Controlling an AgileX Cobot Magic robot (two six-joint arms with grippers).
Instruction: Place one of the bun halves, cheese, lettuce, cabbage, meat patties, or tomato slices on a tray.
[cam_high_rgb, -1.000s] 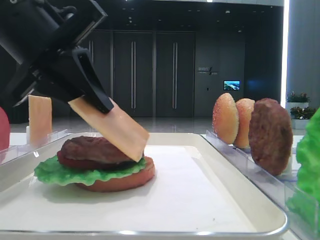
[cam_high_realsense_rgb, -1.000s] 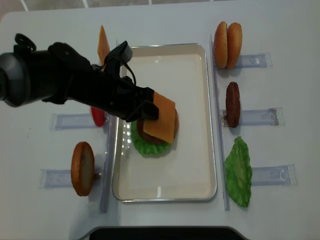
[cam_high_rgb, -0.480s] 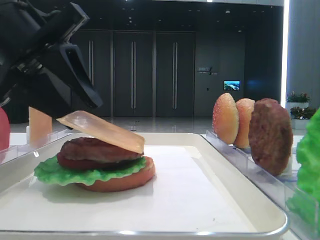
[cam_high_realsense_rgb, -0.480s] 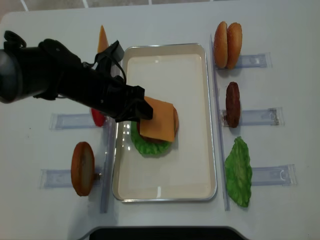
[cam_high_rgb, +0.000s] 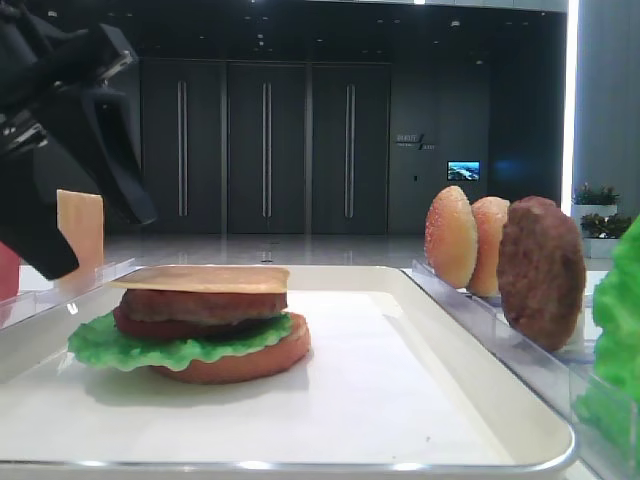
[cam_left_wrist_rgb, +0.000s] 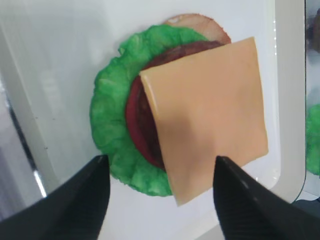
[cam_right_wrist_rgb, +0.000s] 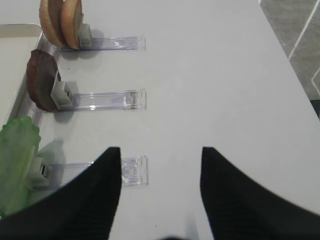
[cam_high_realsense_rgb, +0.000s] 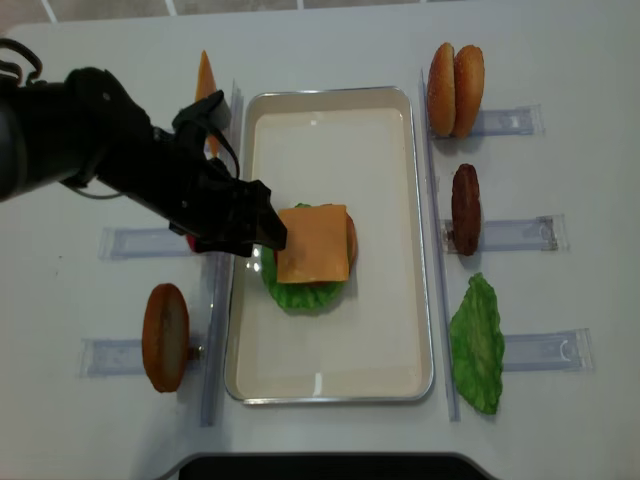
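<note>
A square slice of cheese (cam_high_realsense_rgb: 313, 243) lies flat on top of a stack on the cream tray (cam_high_realsense_rgb: 340, 330). Below the cheese (cam_left_wrist_rgb: 205, 115) come a brown meat patty (cam_high_rgb: 190, 305), a dark red tomato slice (cam_left_wrist_rgb: 134, 115), green lettuce (cam_left_wrist_rgb: 112, 125) and a flat bun half (cam_high_rgb: 240, 365). My left gripper (cam_high_realsense_rgb: 262, 222) hangs open just left of the stack, over the tray's left rim; its fingers (cam_left_wrist_rgb: 90, 190) touch nothing. My right gripper (cam_right_wrist_rgb: 160, 152) stands open over bare table, with nothing between its fingers.
Right of the tray, clear racks hold two bun halves (cam_high_realsense_rgb: 455, 90), a meat patty (cam_high_realsense_rgb: 465, 208) and a lettuce leaf (cam_high_realsense_rgb: 477, 345). On the left stand another cheese slice (cam_high_realsense_rgb: 205, 85), a bun half (cam_high_realsense_rgb: 165, 337) and a red slice (cam_high_realsense_rgb: 195, 238) partly behind my arm.
My left gripper opened and let go of the cheese, which tipped down flat onto the patty. The gripper drew back to the left.
</note>
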